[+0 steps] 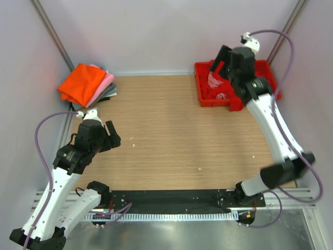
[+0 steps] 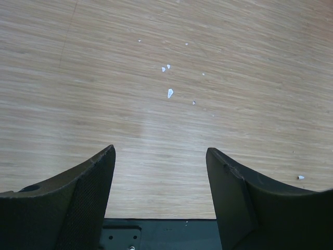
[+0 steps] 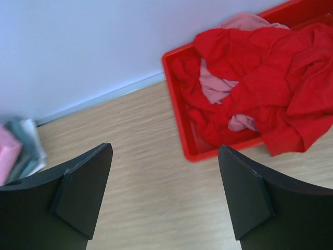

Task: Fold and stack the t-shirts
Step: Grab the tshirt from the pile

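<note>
The folded t-shirts sit in a stack at the far left corner of the table (image 1: 171, 130): an orange t-shirt (image 1: 80, 83) on top, a light pink t-shirt (image 1: 105, 85) under it, then a grey t-shirt (image 1: 110, 94) and a whitish one at the bottom, with their edges fanned out toward the right. At the far right corner stands a red tray (image 1: 198, 83) holding unfolded cloth: a bright red t-shirt (image 3: 260, 78) lies crumpled across most of it, with a dusty pink t-shirt (image 3: 213, 86) showing through its folds and at the tray's far side. The right gripper (image 3: 164, 148) hovers above the tray's left side with its fingers spread wide and nothing between them. The left gripper (image 2: 160, 151) hangs over bare wood near the left edge of the table, its fingers also spread and empty, apart from all the cloth. A few small white specks (image 2: 169, 93) lie on the wood beyond it.
</note>
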